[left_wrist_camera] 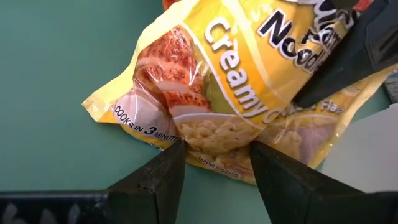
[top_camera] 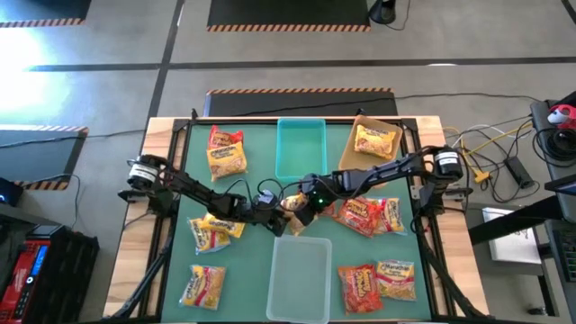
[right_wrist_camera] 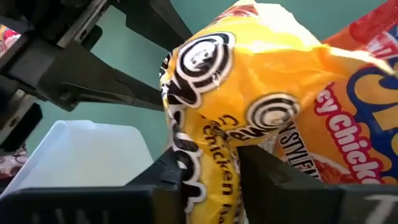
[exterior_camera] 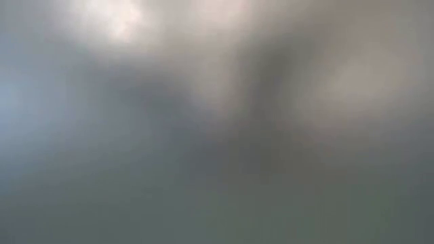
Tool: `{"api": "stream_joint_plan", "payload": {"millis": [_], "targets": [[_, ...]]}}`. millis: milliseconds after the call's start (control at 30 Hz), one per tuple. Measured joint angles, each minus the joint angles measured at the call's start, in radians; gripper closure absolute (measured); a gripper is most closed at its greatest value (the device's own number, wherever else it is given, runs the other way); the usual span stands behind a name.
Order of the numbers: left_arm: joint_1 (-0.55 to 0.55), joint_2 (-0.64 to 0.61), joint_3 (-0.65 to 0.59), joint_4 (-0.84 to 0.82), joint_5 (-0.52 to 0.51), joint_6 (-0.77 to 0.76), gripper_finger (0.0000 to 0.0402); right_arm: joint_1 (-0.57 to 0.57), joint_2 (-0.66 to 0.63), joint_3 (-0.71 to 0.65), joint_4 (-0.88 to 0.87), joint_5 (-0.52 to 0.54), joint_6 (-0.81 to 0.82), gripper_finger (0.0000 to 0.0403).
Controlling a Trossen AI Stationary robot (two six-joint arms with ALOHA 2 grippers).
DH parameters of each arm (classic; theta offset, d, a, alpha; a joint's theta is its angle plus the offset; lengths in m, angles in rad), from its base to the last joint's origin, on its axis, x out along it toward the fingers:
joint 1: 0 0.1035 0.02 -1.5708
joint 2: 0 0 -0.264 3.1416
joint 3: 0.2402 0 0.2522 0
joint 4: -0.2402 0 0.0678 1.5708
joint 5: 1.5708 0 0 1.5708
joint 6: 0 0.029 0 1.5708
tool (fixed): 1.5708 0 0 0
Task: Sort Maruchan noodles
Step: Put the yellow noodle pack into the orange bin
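Green table mat before us carries crinkly yellow noodle packets; the right gripper clamps one yellow packet, the left is part open at it.

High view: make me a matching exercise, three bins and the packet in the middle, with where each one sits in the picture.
1. teal bin
2. clear bin
3. tan bin
4. creamy chicken packet

A. bottom centre
B. middle of the table
C. top right, holding a yellow packet
D. top centre

Pairs: 1-D, 2-A, 3-C, 4-B
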Motion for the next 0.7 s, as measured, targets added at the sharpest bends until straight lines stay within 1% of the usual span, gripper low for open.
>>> {"api": "stream_joint_plan", "payload": {"millis": [100, 267, 567, 700], "targets": [[-0.004, -0.012, 0.000, 0.002, 0.048, -0.019, 0.0233, 0.001, -0.006, 0.000, -0.003, -0.014, -0.007, 0.0329], [-0.031, -0.064, -0.003, -0.005, 0.061, -0.027, 0.0233, 0.002, -0.024, 0.000, -0.008, -0.048, -0.024, 0.0333], [-0.053, -0.207, -0.003, -0.088, 0.058, -0.038, 0.0233, -0.006, -0.082, 0.000, -0.008, -0.072, -0.059, 0.0335], [-0.053, -0.280, -0.003, -0.162, 0.012, -0.027, 0.0233, -0.017, -0.098, 0.000, -0.004, -0.068, -0.076, 0.0335]]}}
